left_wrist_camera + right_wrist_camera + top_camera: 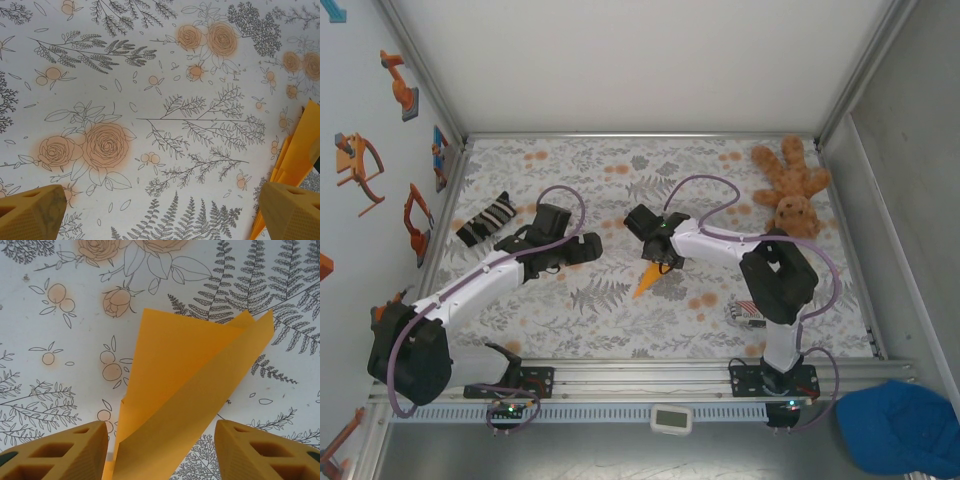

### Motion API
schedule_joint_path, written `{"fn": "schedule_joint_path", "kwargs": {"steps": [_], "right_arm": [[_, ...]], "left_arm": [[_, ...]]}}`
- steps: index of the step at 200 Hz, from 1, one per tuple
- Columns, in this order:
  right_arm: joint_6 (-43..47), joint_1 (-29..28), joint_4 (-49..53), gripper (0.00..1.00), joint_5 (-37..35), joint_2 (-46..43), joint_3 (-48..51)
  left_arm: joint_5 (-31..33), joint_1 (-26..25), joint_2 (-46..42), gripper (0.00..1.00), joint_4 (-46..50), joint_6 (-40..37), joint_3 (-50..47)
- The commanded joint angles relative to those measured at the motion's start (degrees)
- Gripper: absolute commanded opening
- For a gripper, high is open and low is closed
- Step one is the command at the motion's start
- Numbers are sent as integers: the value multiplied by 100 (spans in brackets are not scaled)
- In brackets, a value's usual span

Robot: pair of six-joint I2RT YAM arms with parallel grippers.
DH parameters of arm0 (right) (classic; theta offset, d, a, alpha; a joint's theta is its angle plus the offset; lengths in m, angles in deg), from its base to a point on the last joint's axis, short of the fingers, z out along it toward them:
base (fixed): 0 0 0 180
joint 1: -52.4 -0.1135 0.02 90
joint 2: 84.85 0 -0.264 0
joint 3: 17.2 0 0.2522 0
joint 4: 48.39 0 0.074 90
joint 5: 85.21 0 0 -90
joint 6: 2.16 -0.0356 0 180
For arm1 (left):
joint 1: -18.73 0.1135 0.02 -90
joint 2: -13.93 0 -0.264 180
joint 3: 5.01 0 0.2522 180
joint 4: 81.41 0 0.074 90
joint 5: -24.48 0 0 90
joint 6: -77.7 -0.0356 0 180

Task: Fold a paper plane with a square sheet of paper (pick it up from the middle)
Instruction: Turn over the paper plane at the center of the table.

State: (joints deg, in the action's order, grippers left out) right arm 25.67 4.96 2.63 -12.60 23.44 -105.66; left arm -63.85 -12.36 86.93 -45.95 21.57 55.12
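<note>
Top external view: you see the bright-orange paper, folded to a narrow pointed dart (647,280), lying on the floral-printed tablecloth (620,330) near the table's middle, tip toward the near edge. The right gripper (663,260) stands over the dart's wide end. The left gripper (584,247) is to its left, apart from the paper.

Right wrist view: you find its yellow fingers (65,455) standing apart on either side of the folded sheet, whose loose flaps lift off the cloth. A gap shows between the paper and the finger on the right of that view, so the jaws are open and clamp nothing.

Left wrist view: the left fingers (32,215) are spread wide with bare patterned cloth between them. The dart's edge lies just beside the finger at the right of that view.

A brown plush teddy (790,190) sits at the far right corner. A black-and-white striped cloth item (485,220) lies far left, and a red-and-white striped packet (750,315) lies near the right arm's base.
</note>
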Motion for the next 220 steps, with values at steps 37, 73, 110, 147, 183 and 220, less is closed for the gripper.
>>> {"fn": "schedule_joint_path", "kwargs": {"steps": [37, 73, 110, 147, 183, 220], "right_arm": [[-614, -22, 381, 50, -285, -307, 141], [-814, -26, 428, 38, -215, -446, 276], [-999, -25, 392, 27, -165, -566, 450], [-1119, -28, 369, 19, -123, -627, 513], [-1135, -26, 296, 6, -235, -803, 612], [-374, -26, -382, 1, -173, -1160, 664]], "left_arm": [[-47, 38, 91, 99, 107, -125, -22], [-70, 50, 121, 99, 116, -133, -3], [-55, 66, 110, 99, 134, -128, -5], [-52, 77, 108, 99, 142, -116, -5], [-88, 137, 80, 99, 103, -18, -48], [-251, 341, -154, 99, -107, 236, -241]]}}
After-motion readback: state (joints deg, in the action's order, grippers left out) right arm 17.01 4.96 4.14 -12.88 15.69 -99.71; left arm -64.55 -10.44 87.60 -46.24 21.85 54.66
